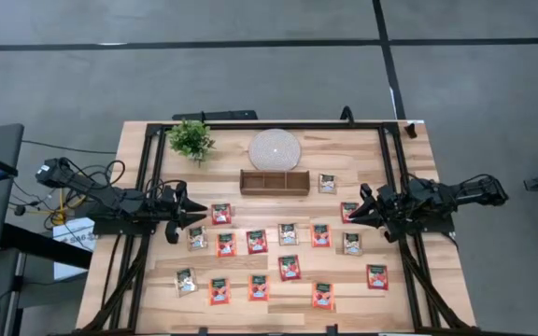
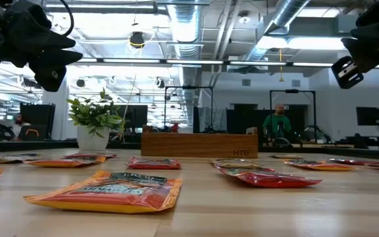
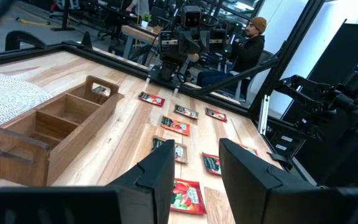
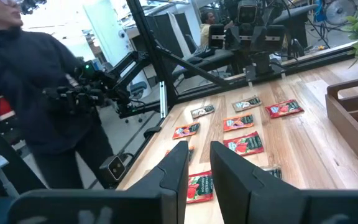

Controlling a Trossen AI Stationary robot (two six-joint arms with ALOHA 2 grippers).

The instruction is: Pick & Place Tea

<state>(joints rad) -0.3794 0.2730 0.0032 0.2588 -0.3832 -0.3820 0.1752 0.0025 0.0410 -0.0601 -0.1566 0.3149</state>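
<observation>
Tea sachets (image 1: 257,242) spread flat over the near and middle part of the wooden table (image 1: 138,187), most red-orange, a few pale beige with dark green labels, all apart from one another in rough rows. One beige sachet (image 1: 328,183) just beside the right end of the brown wooden tray (image 1: 275,181); none seen inside the tray's three compartments. Round white disc (image 1: 274,149) just behind the tray, small potted plant (image 1: 191,140) to its left near the far edge. Left gripper (image 1: 192,216) held above the table's left side, pointing inward, close to a red sachet (image 1: 221,214); fingers (image 3: 157,174) parted with a clear gap, gripping nothing, sachets visible on the wood beyond them. Right gripper (image 1: 355,214) held above the right side, pointing inward, just beside another red sachet (image 1: 348,211); fingers (image 4: 174,165) closer together but still with a narrow gap, nothing between them. Both grippers off the table surface, as seen from the low view, where they hang in the upper corners. Black frame (image 1: 269,126) round the table. Beyond the table, a person (image 2: 278,124) in a green top in the low view, a seated person (image 3: 247,46) in a cap in the left wrist view, and a person (image 4: 23,93) in dark clothing close by in the right wrist view.
</observation>
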